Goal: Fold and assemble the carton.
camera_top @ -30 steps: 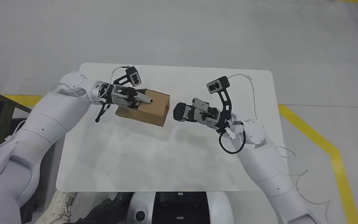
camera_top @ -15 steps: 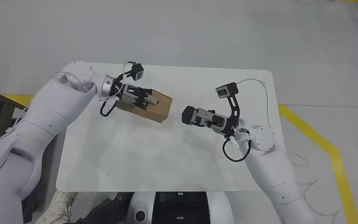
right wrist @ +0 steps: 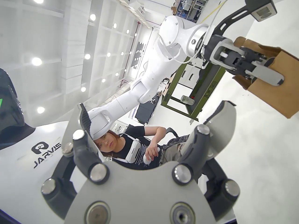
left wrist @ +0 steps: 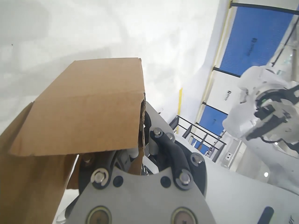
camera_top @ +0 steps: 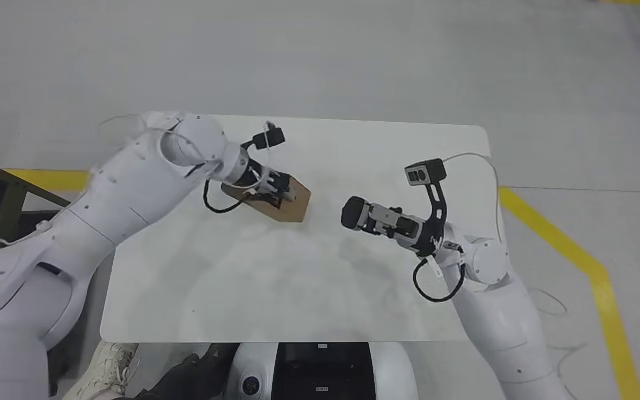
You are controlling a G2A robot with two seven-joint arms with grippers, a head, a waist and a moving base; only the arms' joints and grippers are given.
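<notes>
So the left gripper [camera_top: 268,182] is clamped onto one wall of the brown carton [camera_top: 287,199], with one finger on the outside face. The carton sits tilted over the left half of the white table [camera_top: 300,290], toward the far edge. The right gripper [camera_top: 349,213] is just to the carton's right, not touching it, fingers spread wide and holding nothing.

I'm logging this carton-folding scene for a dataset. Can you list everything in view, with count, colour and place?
carton: one, brown, over the table's far left part
table: one, white, under both arms
floor line: one, yellow, on the grey floor beside the table
frame: one, green, to the left of the table
left gripper: one, grey and black, jaws shut on the carton's wall
right gripper: one, black and grey, jaws open and empty, facing the carton but apart from it
</notes>
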